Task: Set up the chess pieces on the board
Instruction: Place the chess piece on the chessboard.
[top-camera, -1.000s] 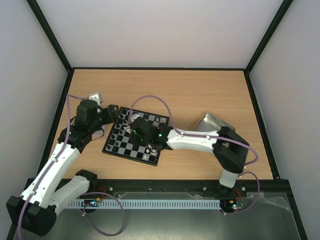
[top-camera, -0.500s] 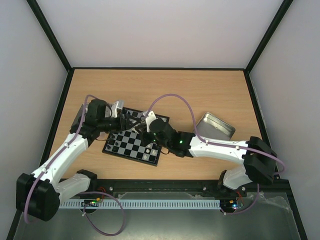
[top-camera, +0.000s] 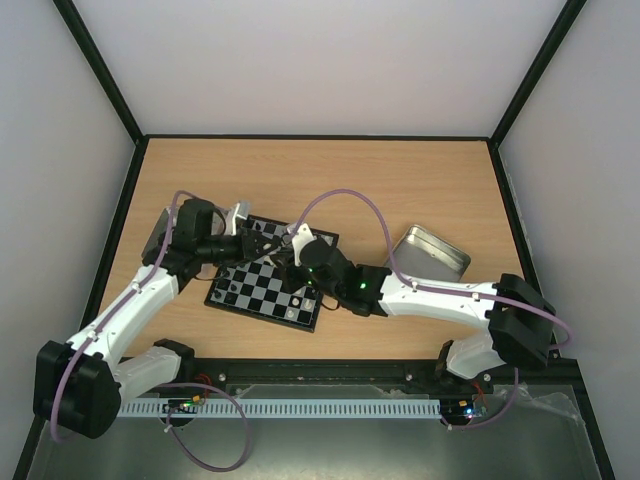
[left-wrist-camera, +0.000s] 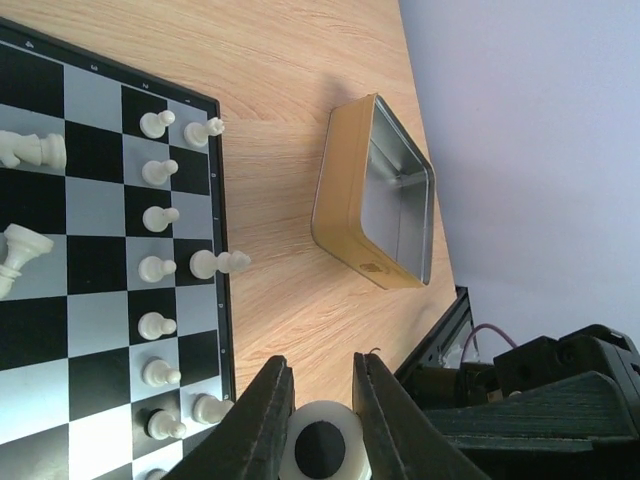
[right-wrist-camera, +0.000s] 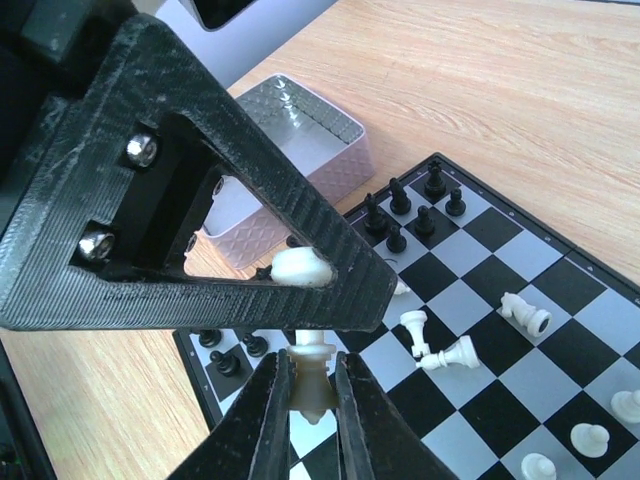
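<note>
Over the board's (top-camera: 232, 296) far middle, both grippers meet on one cream-white chess piece (right-wrist-camera: 313, 388). My right gripper (right-wrist-camera: 310, 362) is shut on its body, with the fingers pressed against both sides. My left gripper (left-wrist-camera: 320, 362) is shut on the same piece's round base (left-wrist-camera: 320, 445), and its black fingers (right-wrist-camera: 250, 180) cross the right wrist view just above. From above, the left gripper (top-camera: 260, 243) and the right gripper (top-camera: 288, 252) stand tip to tip. White pawns (left-wrist-camera: 155, 215) line one side of the board (left-wrist-camera: 100, 100). Black pieces (right-wrist-camera: 400, 215) crowd the opposite end, and white pieces (right-wrist-camera: 450, 355) lie toppled mid-board.
An open silver tin (top-camera: 432, 252) lies on the wood right of the board, also in the left wrist view as the tin (left-wrist-camera: 375, 195). A second tin (right-wrist-camera: 290, 130) stands beyond the board's black-piece end. The black frame rail (top-camera: 330, 372) runs along the near edge.
My left gripper swung in over the board and shut on the white piece's base. The right arm shifted and lifted the piece to meet it; its jaws eased slightly.
</note>
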